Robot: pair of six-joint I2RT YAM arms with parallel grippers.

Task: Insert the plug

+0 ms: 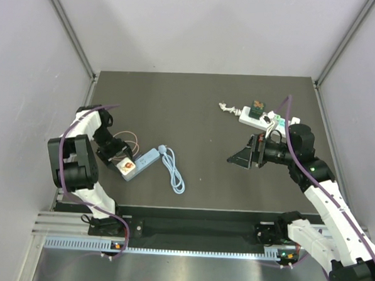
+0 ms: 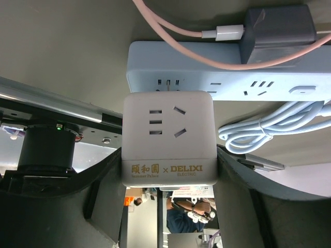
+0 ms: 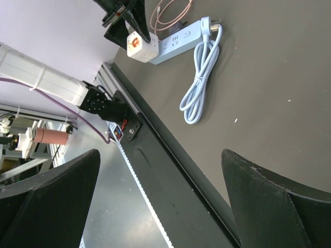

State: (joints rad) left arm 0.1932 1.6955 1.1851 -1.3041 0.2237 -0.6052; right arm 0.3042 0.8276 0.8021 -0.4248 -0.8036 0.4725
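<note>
Plug: your white cube adapter [image 2: 168, 137] sits on the end socket of the blue power strip [image 2: 227, 77], touching; seating depth can't tell.
L gripper [image 2: 168, 173]: clamped on adapter's sides.
R gripper [image 3: 160, 155]: jaws spread, nothing between, well apart from strip.
Beside strip: coiled cord [image 1: 173, 170].

The whole table [image 1: 207, 116] is viewed steeply from above, from over its near edge, by the fixed top camera. The cube adapter [image 2: 168, 137] is seen at very close range by the left wrist camera, set against the power strip [image 2: 147, 72]. The table is viewed from much farther off by the right wrist camera, which is aimed obliquely across it between its own fingers [image 3: 46, 201]. The adapter, the strip and the coiled cable [image 3: 199, 82] are shared by all three views.
</note>
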